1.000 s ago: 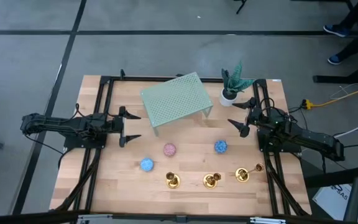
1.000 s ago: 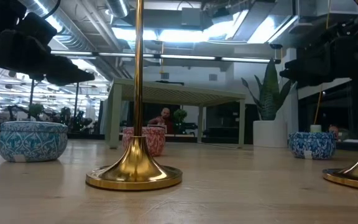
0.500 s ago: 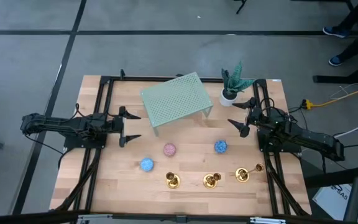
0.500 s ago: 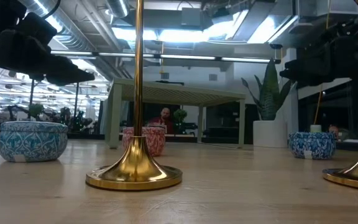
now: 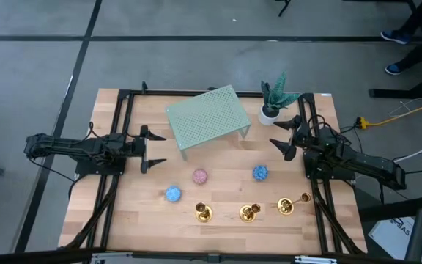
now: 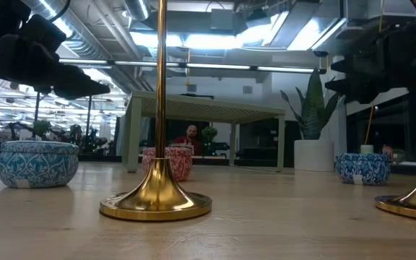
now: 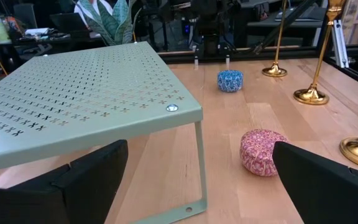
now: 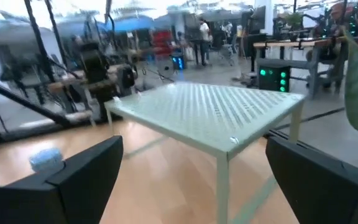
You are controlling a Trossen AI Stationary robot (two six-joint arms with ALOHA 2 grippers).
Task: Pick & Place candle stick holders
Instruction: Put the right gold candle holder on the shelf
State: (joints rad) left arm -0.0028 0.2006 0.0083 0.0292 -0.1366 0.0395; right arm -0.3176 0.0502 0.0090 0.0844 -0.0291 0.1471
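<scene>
Three gold candle stick holders (image 5: 204, 213) (image 5: 250, 213) (image 5: 286, 207) stand upright on their round bases in a row near the table's front edge. They also show in the left wrist view (image 7: 311, 95) and, close up, in the low view (image 6: 155, 202). My left gripper (image 5: 152, 149) is open and empty at the table's left, level with the green shelf's near side. My right gripper (image 5: 284, 136) is open and empty at the right, near the potted plant. Both are well behind the row of holders.
A pale green perforated shelf (image 5: 207, 117) stands at the back middle, with a potted plant (image 5: 273, 103) to its right. A blue tin (image 5: 173, 193), a pink tin (image 5: 200, 176) and another blue tin (image 5: 260, 172) lie between the grippers and the holders.
My right gripper has shifted slightly; its wrist view is blurred. The holders, the tins and my left gripper have stayed where they were.
</scene>
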